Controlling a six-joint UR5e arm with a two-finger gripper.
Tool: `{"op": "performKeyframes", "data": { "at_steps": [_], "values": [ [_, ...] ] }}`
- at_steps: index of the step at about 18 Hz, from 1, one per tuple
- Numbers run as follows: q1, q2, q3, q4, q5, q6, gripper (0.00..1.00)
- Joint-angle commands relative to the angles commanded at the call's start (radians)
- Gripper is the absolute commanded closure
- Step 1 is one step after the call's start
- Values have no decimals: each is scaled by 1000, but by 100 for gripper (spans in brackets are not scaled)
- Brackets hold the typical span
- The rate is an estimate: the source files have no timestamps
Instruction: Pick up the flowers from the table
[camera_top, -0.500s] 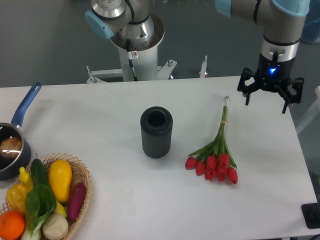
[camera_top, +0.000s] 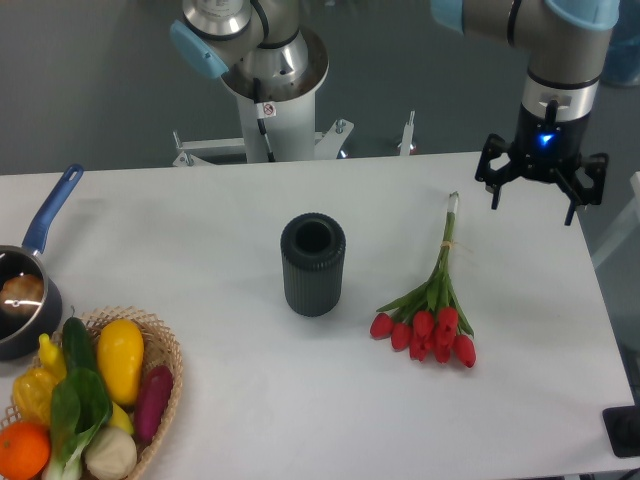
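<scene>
Arm hanging over the table's far right corner, flowers lying loose below.

The table (camera_top: 200, 230) is carrying everything; the arm (camera_top: 560, 60) is reaching down from the upper right, pointing its gripper (camera_top: 540, 195) straight at the surface, fingers spreading wide apart and holding nothing. A dark ribbed vase (camera_top: 313, 264) is standing upright near the middle. The flowers (camera_top: 432, 315) are lying flat right of it, red heads facing the near edge, thin tied stems running back toward the gripper, well apart from it.
</scene>
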Motion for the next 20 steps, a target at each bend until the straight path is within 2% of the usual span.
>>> {"op": "performKeyframes", "data": {
  "at_steps": [4,7,10,20],
  "values": [
    [2,0,-21,5,0,-2,0],
    [11,-5,-43,40,-3,-6,0],
    [17,-2,-92,69,-3,-2,0],
    [11,-8,-178,74,0,-11,0]
  ]
}}
